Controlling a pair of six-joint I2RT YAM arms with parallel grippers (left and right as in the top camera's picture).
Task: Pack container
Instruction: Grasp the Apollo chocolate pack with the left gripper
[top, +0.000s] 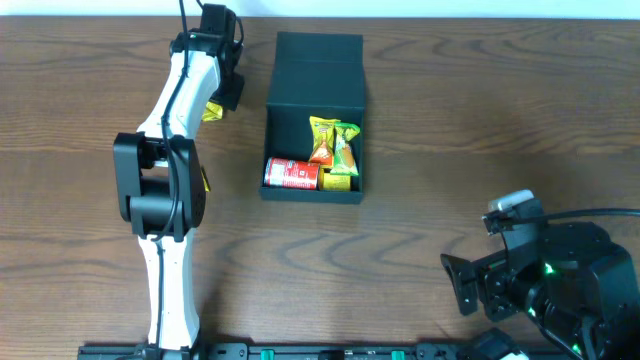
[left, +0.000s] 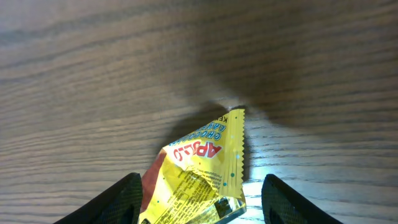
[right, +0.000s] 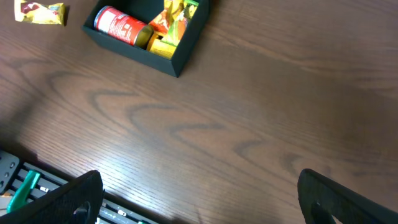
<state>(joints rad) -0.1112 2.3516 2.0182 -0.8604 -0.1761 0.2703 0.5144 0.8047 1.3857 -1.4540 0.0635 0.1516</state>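
Note:
The container (top: 300, 72), a dark square box with its flap lid folded back, stands open at the table's middle back. Inside lie a red can (top: 291, 174) and green, orange and yellow snack packets (top: 333, 142). To its left, a yellow snack packet (left: 198, 168) lies on the wood between the open fingers of my left gripper (left: 199, 190). The left finger (left: 118, 200) is close to the packet, and a gap shows at the right finger (left: 287, 200). My right gripper (right: 205, 202) stands open over bare wood at the front right, holding nothing.
Beside the left arm's elbow (top: 160, 185), a small yellow item (top: 205, 181) peeks out. The right wrist view shows the container's wall (right: 180, 59), the red can (right: 121, 26) and a yellow packet (right: 42, 12) on the table. A dark rail (top: 330, 350) runs along the front edge.

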